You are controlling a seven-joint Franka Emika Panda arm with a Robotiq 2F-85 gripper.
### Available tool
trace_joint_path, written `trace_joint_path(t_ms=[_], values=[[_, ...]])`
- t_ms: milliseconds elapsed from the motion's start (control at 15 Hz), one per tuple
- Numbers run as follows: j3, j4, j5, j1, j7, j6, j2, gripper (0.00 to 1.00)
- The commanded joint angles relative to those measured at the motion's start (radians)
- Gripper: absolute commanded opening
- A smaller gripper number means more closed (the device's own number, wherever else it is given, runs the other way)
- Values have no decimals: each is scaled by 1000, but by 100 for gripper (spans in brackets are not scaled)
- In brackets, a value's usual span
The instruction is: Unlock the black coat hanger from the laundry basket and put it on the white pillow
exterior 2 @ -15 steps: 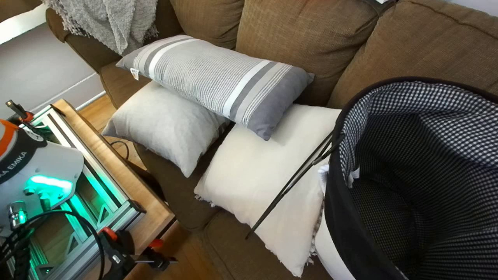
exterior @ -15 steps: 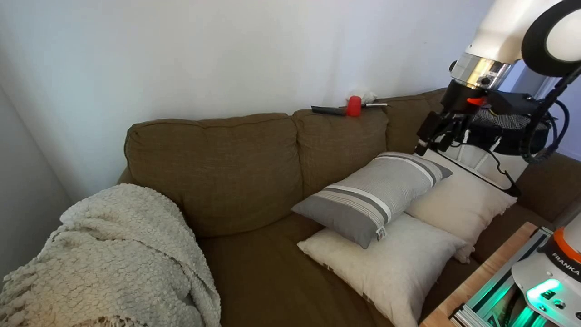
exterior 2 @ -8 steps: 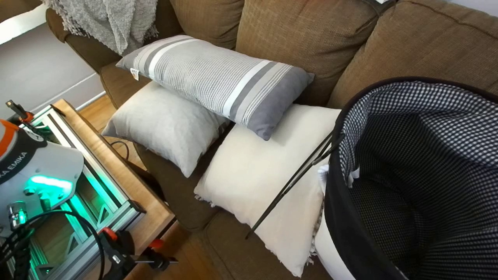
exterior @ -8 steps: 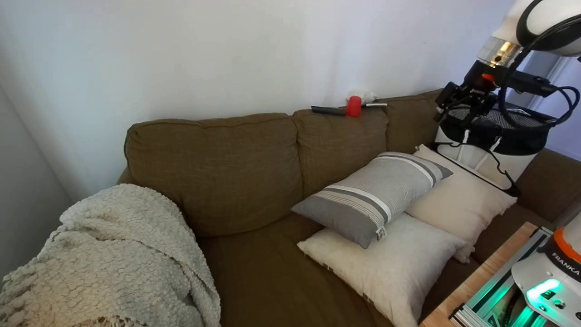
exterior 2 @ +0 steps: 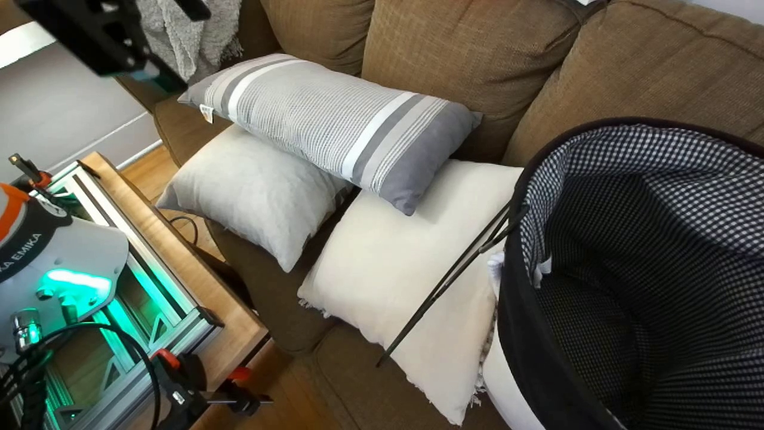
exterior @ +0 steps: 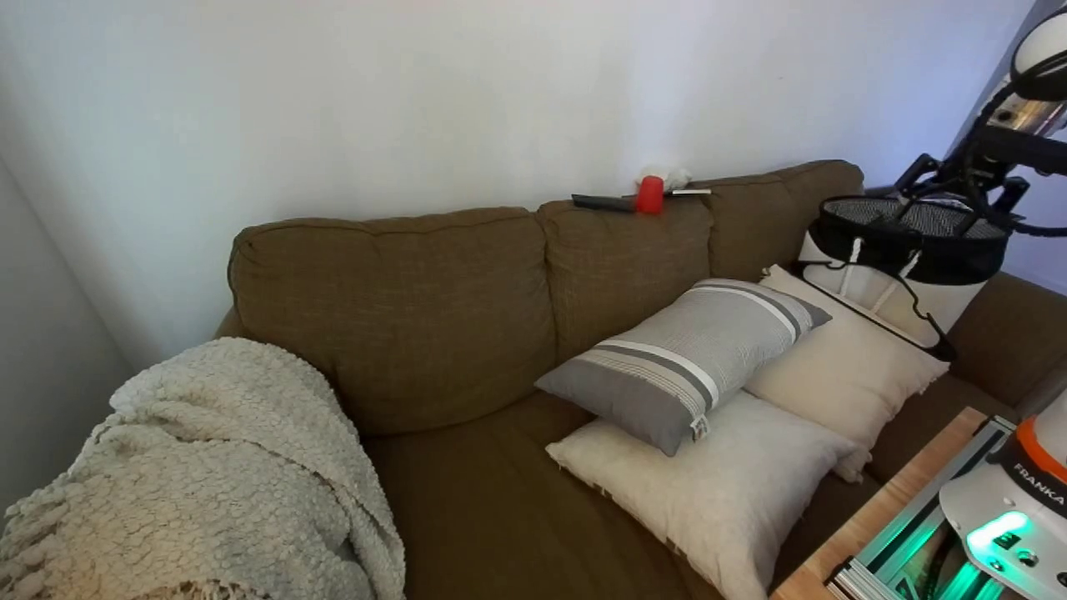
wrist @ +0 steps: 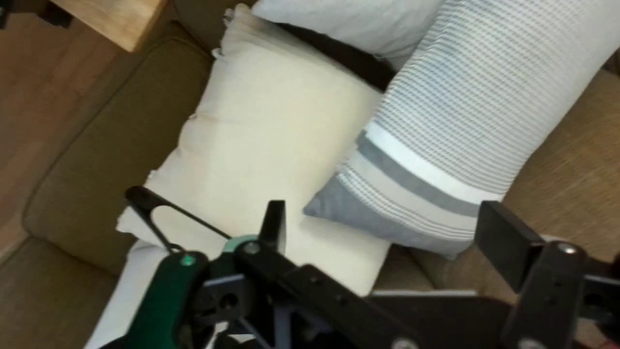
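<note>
Over the last second the gripper (wrist: 381, 225) has shifted right in an exterior view, away from the striped pillow (exterior: 679, 358), so that it now overlaps the basket (exterior 2: 540, 352) in sight; at the far left of an exterior view it has come into the picture, blurred. Its fingers (wrist: 506, 242) stand wide apart with nothing held. The hanger (exterior 2: 440, 291) has not stirred: it slants at the basket's left side, upper end at the rim, and crosses in sight over the cream pillow (exterior 2: 394, 257); whether it touches the pillow, and how it is caught on the basket, I cannot tell. In the wrist view one corner of it shows at left, the rest behind the gripper or out of view. I take the shift as lining up for a grasp; if so, freeing the hanger is not yet done and the placing lies wholly ahead.

Counted: one hanger, one basket, one gripper with two fingers. Three pillows: the striped pillow, the cream pillow and, left of that, the pale pillow (exterior 2: 250, 188); either of the last two could be the task's white pillow. One sofa (exterior: 467, 508) with three back cushions (exterior: 392, 325) in sight, one throw (exterior: 233, 467) at the left, and one red object (exterior: 650, 196) on top of the far back
</note>
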Motion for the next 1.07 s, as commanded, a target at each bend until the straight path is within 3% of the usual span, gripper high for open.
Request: trace_joint_path(t_ms=[0, 133, 1000], values=[[-58, 0, -164, -130, -20, -15, 54, 100], [-68, -5, -234, -189, -8, 2, 90, 100], [-68, -5, -202, -183, -13, -6, 88, 100]])
